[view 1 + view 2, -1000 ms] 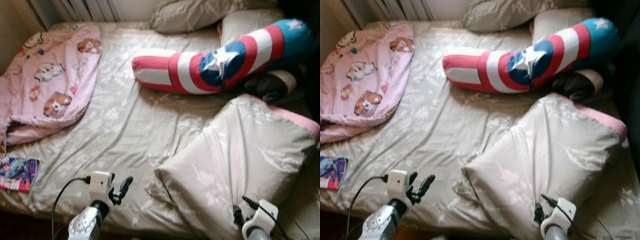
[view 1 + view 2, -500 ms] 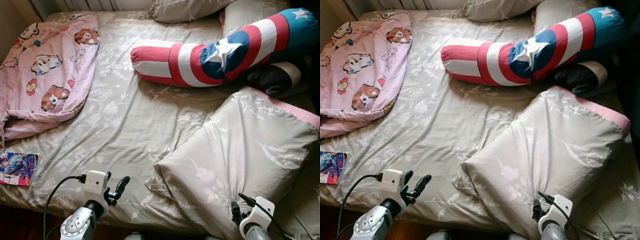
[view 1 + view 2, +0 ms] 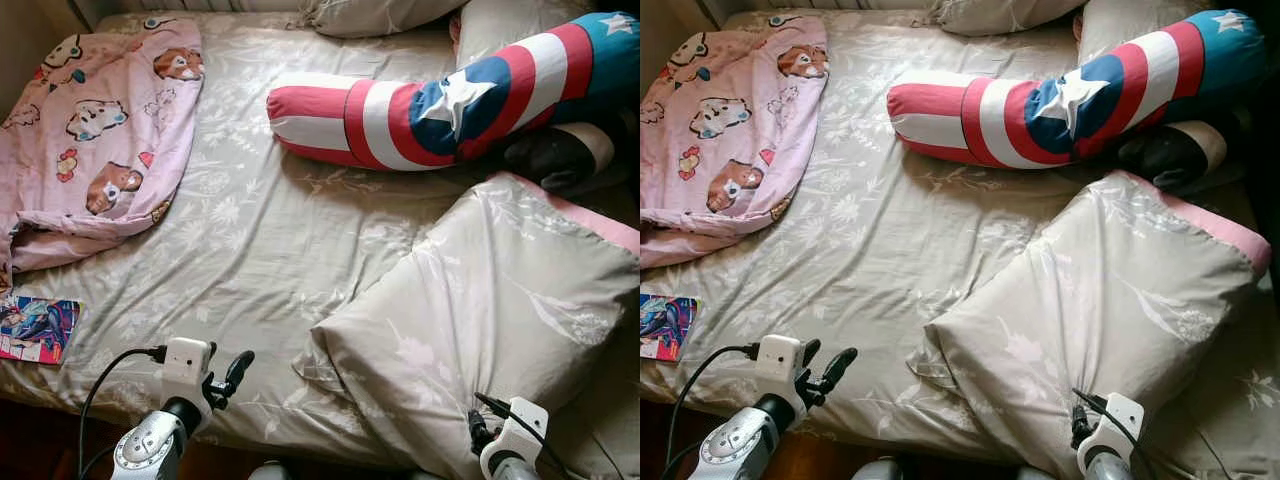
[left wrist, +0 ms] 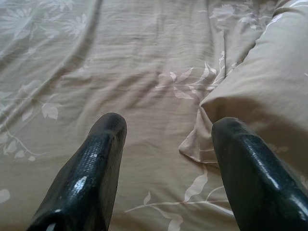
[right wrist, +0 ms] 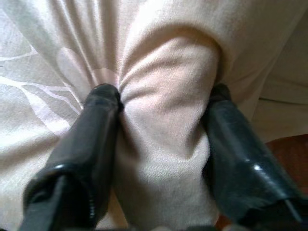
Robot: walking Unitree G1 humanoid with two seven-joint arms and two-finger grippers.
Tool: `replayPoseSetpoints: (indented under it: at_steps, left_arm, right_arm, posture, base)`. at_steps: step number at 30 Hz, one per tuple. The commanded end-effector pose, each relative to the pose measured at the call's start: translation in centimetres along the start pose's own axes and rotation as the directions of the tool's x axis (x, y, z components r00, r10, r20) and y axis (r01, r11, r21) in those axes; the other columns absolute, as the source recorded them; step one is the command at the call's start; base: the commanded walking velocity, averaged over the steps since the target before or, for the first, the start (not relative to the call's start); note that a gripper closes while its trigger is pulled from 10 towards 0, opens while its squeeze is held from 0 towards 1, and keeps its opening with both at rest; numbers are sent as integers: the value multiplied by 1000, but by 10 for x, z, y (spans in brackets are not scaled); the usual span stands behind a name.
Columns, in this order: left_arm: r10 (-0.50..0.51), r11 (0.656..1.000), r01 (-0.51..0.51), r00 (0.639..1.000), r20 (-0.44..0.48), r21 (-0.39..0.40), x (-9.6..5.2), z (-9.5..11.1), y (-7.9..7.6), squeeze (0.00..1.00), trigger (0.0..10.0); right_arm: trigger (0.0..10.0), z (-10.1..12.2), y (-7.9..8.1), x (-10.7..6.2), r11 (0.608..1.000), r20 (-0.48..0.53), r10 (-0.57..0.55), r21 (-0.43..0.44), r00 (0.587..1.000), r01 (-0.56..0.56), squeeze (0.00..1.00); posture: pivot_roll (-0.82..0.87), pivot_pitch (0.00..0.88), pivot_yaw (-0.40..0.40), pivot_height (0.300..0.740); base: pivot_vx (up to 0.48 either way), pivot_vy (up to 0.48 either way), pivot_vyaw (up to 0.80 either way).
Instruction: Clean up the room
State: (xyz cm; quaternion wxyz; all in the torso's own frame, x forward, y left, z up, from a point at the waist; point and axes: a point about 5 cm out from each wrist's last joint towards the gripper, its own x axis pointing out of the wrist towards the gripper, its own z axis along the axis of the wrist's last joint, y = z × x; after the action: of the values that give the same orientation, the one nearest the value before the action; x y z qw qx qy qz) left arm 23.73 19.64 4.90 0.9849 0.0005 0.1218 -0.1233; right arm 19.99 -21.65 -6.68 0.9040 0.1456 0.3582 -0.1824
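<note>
Pillow: large beige pillow in a soft cotton case printed with pale leaves and flowers, plump and roughly rectangular, lying askew at about 4 o'clock on the bed; a pink band of fabric edges its far side.
Right gripper: right gripper sits at the pillow's near edge, at 5 o'clock; its two glossy black fingers are partly closed and pinch a bunched, wrinkled fold of the pillowcase between them.
Left gripper: left gripper is near 7 o'clock over the sheet, fingers spread wide with nothing between them; one rounded fingertip lies close to the pillow's pointed corner.
Bed: bed covered with a creased grey-beige sheet bearing the same leafy print, slightly rumpled in shallow folds.
Bolster: long curved bolster at 1 o'clock, cylindrical and stuffed, banded in red, white and blue with a white star.
Blanket: pink blanket at 10 o'clock, soft, with cartoon animal prints, its lower edge folded under.
Book: thin, flat booklet with a glossy colourful cover at 8 o'clock near the bed's edge, just below the blanket.
Other pillows: two more beige pillows at 12 o'clock against the head of the bed.
Dark item: black and tan rounded thing tucked under the bolster's blue end; what it is cannot be told.
</note>
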Motion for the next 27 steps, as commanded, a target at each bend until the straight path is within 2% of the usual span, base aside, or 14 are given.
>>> replayPoseSetpoints:
  at_steps: [1,11,19,23,24,27]
  left_arm:
    - [21,1000,-21,999,-28,-16,-4,-7,2,0,10000]
    - [20,999,-21,999,-37,-34,8,-11,2,0,10000]
    - [22,999,-23,999,-36,-44,22,-11,3,0,10000]
    - [16,999,-18,999,-39,-48,28,-13,2,0,10000]
    - [14,999,-16,999,-45,-52,33,-15,0,0,10000]
    - [11,997,-15,999,-46,-73,40,-18,-4,0,10000]
  right_arm:
    - [0,-50,1,-13,1000,-197,1,-24,980,-6,0]
    - [0,-41,0,-11,1000,-145,-8,11,989,9,0]
    - [0,-37,1,-9,1000,-149,-5,26,989,9,0]
    - [0,-31,4,-7,1000,-136,-2,7,991,3,0]
    - [0,-28,6,-5,1000,-132,-1,5,991,2,0]
    - [0,-20,9,-2,1000,-106,10,13,994,-8,0]
  posture:
    - [165,306,111,720]
    - [135,235,92,720]
    - [107,178,86,720]
    - [89,144,84,720]
    - [76,101,77,720]
    - [64,65,71,720]
  base:
    - [0,0,0]
    - [0,0,0]
    - [0,0,0]
    - [0,0,0]
    - [0,0,0]
    - [0,0,0]
